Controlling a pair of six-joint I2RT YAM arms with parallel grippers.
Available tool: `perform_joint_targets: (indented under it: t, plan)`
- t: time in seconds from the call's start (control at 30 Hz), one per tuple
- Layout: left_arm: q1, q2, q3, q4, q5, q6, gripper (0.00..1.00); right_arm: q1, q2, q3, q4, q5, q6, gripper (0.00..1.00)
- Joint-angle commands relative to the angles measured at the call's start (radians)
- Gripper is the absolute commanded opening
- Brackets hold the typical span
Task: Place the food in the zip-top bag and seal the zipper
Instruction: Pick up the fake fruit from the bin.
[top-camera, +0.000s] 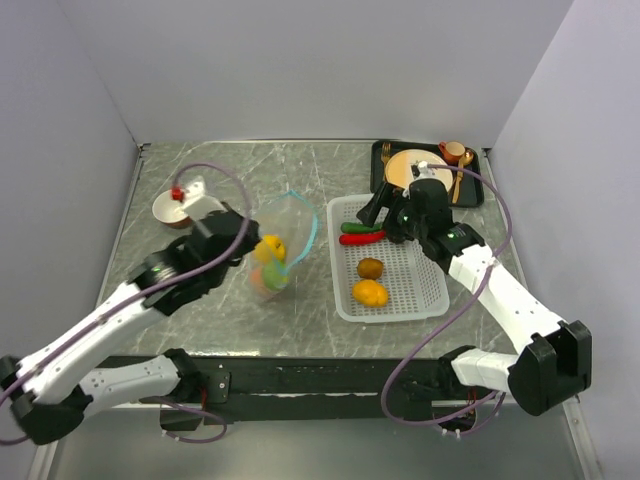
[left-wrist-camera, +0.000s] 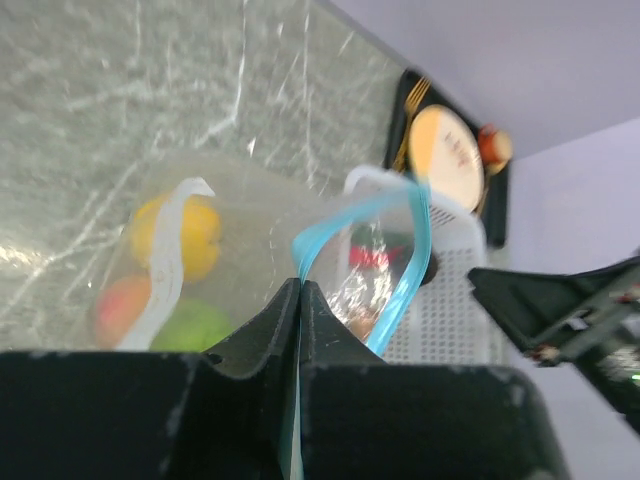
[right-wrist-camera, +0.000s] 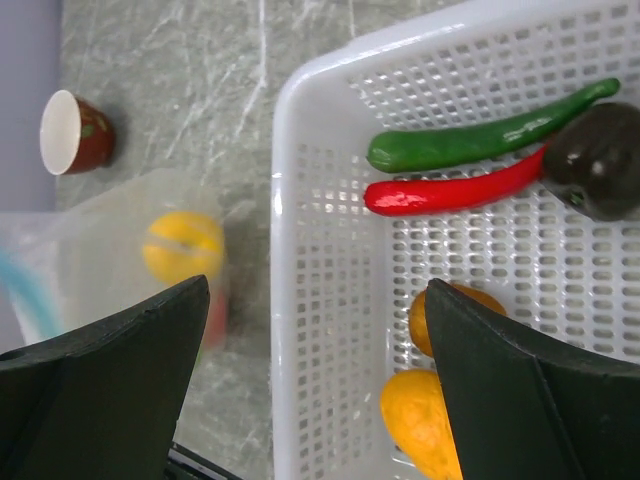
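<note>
- Food was split between two places: a yellow round (top-camera: 270, 247), a peach-pink round (top-camera: 258, 278) and a lime-green round (top-camera: 276, 278) were inside the zip-top bag (top-camera: 285, 215); the other pieces lay in the white mesh basket (top-camera: 415, 270).
- In the basket, a green pepper (right-wrist-camera: 470, 145) and a red pepper (right-wrist-camera: 450, 190) lay side by side at the far end. A dark rounded piece (right-wrist-camera: 600, 160) sat at their right ends.
- A brown round (top-camera: 370, 268) and an orange round (top-camera: 370, 293) sat nearer in the basket, close together.
- The bag rested on the grey marbled surface (top-camera: 200, 310), just left of the basket, with its mouth facing the basket.
- Its light blue zipper (left-wrist-camera: 408, 270) bowed into an open loop.
- The left gripper (left-wrist-camera: 300, 300) had its fingers pressed together on the zipper edge and held the mouth up.
- The right gripper (right-wrist-camera: 318, 290) hung over the basket's left part with its fingers spread wide, holding nothing.
- A white band (left-wrist-camera: 165, 270) ran across the bag; it was too blurred to tell whether it bore writing.
- A red-brown cup (right-wrist-camera: 70, 130) stood on the surface beyond the bag.
</note>
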Motion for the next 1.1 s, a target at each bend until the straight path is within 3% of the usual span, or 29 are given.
perform_joint_targets:
  t: [0.0,0.17,0.37,0.63,0.83,1.07]
  plan:
    - [0.006,-0.081,0.134,-0.108,-0.099,0.066,0.08,0.004,-0.008,-0.003,0.080,-0.043,0.006,0.95]
    - [0.007,-0.125,0.189,-0.268,-0.185,0.075,0.10,0.006,0.015,-0.009,0.094,-0.073,0.008,0.94]
    - [0.009,-0.132,0.167,-0.345,-0.234,0.057,0.11,0.007,0.032,-0.009,0.086,-0.070,-0.001,0.94]
    - [0.012,-0.015,0.065,-0.173,-0.106,0.112,0.11,0.004,0.064,0.026,-0.048,0.039,-0.056,0.95]
    - [0.012,0.140,0.048,-0.139,-0.021,0.081,0.08,0.004,0.105,0.061,-0.200,0.038,-0.137,0.95]
    - [0.012,0.188,0.005,-0.067,0.029,0.066,0.05,0.004,0.109,0.074,-0.314,0.024,-0.196,0.96]
